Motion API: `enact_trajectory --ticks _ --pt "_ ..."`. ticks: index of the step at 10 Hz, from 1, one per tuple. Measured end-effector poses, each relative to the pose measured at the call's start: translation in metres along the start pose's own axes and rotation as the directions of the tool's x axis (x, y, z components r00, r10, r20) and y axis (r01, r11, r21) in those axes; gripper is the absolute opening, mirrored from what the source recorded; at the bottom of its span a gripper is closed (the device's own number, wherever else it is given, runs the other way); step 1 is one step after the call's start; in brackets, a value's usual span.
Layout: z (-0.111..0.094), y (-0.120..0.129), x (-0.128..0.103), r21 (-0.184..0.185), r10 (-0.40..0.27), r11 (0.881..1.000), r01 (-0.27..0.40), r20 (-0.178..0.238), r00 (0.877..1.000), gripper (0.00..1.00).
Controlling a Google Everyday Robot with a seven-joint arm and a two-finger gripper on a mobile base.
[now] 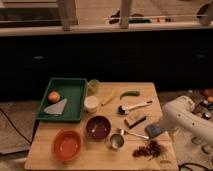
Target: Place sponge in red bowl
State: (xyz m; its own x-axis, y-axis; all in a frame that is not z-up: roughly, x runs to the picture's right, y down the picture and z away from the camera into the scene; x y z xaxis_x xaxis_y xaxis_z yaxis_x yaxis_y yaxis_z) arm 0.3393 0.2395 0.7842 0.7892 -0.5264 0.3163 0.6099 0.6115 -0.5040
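The blue-grey sponge (153, 131) lies on the wooden table (100, 162) near its right edge. The red bowl (67, 145) stands empty at the front left of the table. My white arm (187, 117) reaches in from the right. My gripper (163, 125) is at the arm's end, right beside the sponge and just above it. The arm's bulk hides most of the gripper.
A tan-and-dark block (135, 120) and a brush (134, 106) lie just left of the sponge. A dark purple bowl (98, 127), a metal cup (116, 141), red dried bits (148, 150), a white cup (91, 103) and a green tray (67, 100) share the table.
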Motion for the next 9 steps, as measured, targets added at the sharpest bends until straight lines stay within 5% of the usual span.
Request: enact_trajectory --ticks 6,9 --pt "0.013 -0.022 0.000 -0.052 0.129 0.991 -0.125 0.081 0.988 0.80" --pt "0.028 -0.019 -0.002 -0.096 0.222 0.972 -0.213 0.099 0.970 0.80"
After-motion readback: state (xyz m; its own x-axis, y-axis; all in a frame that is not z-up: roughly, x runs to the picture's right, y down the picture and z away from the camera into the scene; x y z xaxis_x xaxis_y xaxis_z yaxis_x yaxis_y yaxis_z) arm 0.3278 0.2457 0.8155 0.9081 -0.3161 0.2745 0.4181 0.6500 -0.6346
